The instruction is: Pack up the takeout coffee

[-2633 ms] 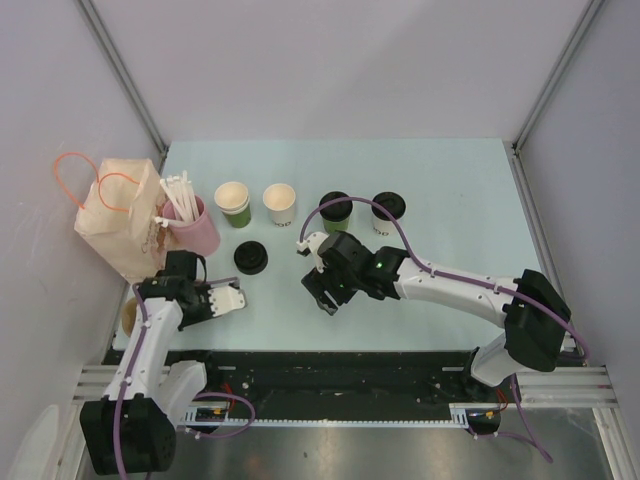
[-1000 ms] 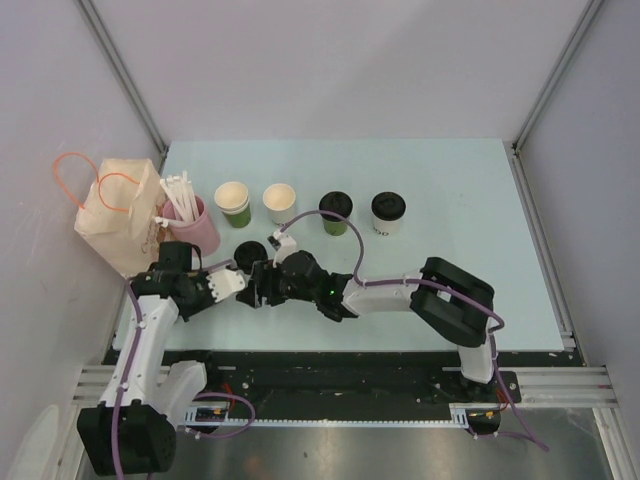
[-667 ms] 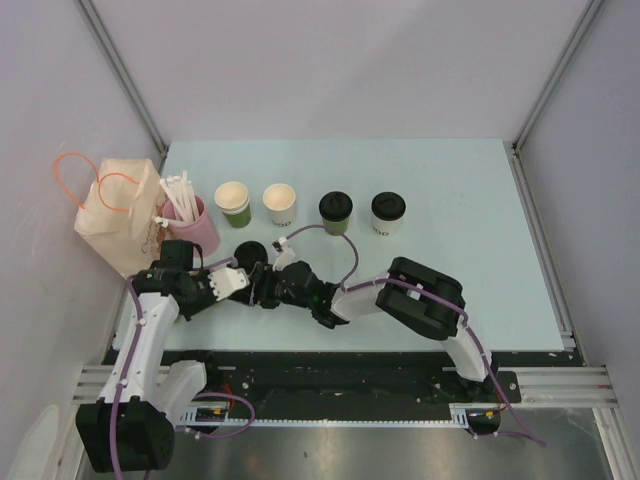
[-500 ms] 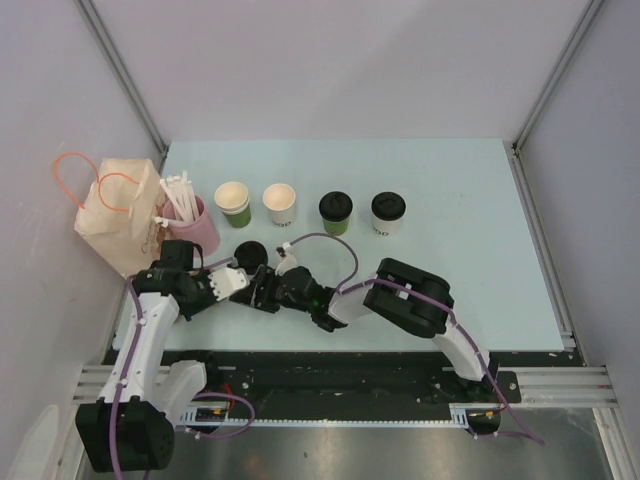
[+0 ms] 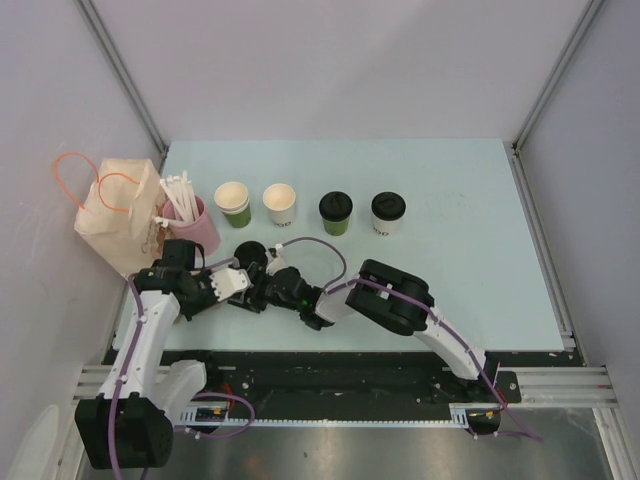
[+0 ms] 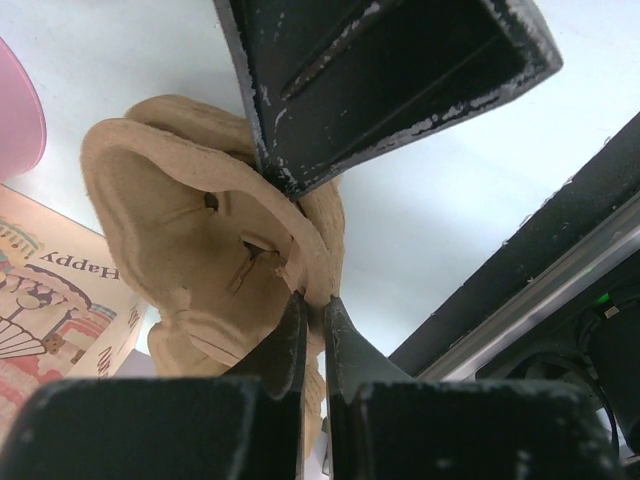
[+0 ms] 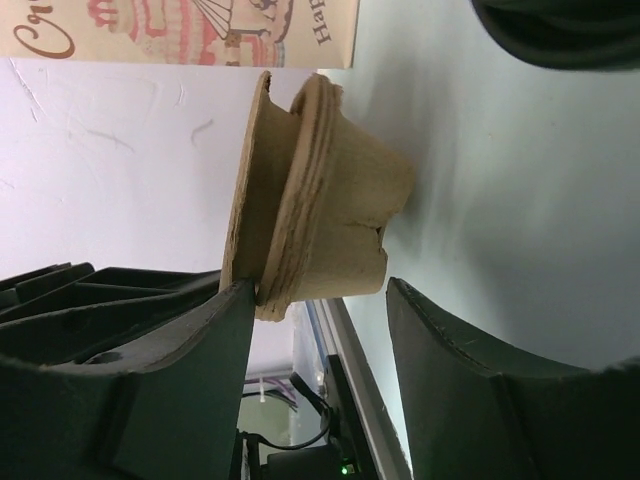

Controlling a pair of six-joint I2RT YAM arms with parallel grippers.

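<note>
Left wrist view: the left gripper has its jaws pinched narrow on the thin rim of a tan pulp carrier, which is held on edge above the table.

Right wrist view: the right gripper stands half open astride one pocket of the carrier. One finger lies against the rim. The other stands apart from the pocket wall, so nothing is gripped on that side. The rim looks layered; whether two pieces are nested cannot be told.

Top view: both grippers meet at the near left of the table, just beside a loose lid. The lidded green cup and lidded white cup stand upright in the far row, well apart from the grippers. Two open cups stand to their left.

Judgement: the step is a two-handed take of the carrier.
- The right jaws should close squarely on the pocket wall, and gently, since pulp crushes.
- The left pinch should release only once that hold is firm.
- The carrier should be kept clear of the loose lid.
</note>
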